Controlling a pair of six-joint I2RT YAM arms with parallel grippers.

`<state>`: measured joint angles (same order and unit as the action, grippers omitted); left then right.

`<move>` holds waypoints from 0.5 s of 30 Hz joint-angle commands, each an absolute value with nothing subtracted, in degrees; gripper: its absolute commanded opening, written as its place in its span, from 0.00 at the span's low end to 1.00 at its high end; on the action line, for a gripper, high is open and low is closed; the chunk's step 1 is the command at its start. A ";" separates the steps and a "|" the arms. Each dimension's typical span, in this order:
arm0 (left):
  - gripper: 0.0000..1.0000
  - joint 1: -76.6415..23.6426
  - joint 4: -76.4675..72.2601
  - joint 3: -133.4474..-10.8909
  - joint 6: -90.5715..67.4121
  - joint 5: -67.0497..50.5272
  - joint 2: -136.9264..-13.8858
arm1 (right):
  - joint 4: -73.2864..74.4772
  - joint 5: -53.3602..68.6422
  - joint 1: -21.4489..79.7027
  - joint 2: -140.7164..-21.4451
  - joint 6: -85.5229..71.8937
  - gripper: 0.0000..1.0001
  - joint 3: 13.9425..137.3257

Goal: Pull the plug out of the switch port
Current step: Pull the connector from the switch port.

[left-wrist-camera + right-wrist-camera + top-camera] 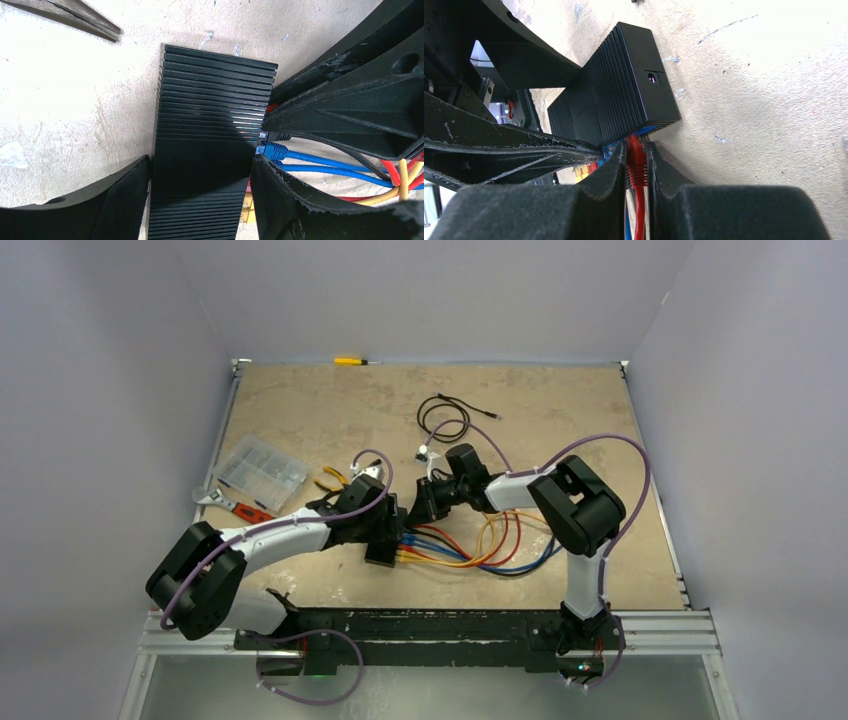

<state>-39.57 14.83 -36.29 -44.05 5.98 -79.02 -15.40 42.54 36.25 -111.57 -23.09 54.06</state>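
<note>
The switch lies on the tabletop at about 7 o'clock of its centre. Its port face is turned toward 3 o'clock, where the coloured cables fan out. The left jaws straddle it with 1 finger against each long side, clamping the body. The right jaws, reaching in from 3 o'clock, are pinched narrow on the red plug, which looks seated in its socket near the 12 o'clock end of the row.

The step in hand is the extraction itself. To do it well, the pull should run straight out along the socket's axis, toward 3 o'clock, with no twist or lift. Meanwhile the left jaws should hold the switch flat so it cannot slide along. I cannot tell whether the plug's latch tab is pressed. If it is not, a hard tug would likely drag the whole switch or let the pads slip along the cable. The black plug sits just beside, with the blue plugs beyond it, so the withdrawal should stay clear of them.
</note>
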 commanded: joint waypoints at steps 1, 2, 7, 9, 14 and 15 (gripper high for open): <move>0.00 -36.98 24.80 -32.89 -45.40 18.73 -82.90 | -4.26 42.45 35.17 -109.85 -20.33 0.00 51.49; 0.00 -36.99 24.71 -32.89 -45.47 18.80 -82.97 | -4.10 42.38 35.18 -109.78 -20.26 0.00 51.58; 0.00 -36.87 25.00 -32.96 -45.79 19.40 -84.00 | -2.57 41.34 35.09 -109.51 -19.41 0.00 51.39; 0.00 -36.82 25.48 -33.12 -46.13 19.99 -83.90 | -2.10 41.22 34.97 -109.36 -19.18 0.00 51.13; 0.00 -36.80 26.00 -33.22 -46.56 20.75 -83.55 | -1.43 41.58 34.48 -108.82 -18.82 0.00 50.49; 0.00 -36.82 26.05 -33.22 -46.61 20.85 -83.50 | -1.41 41.88 34.32 -108.70 -18.71 0.00 50.27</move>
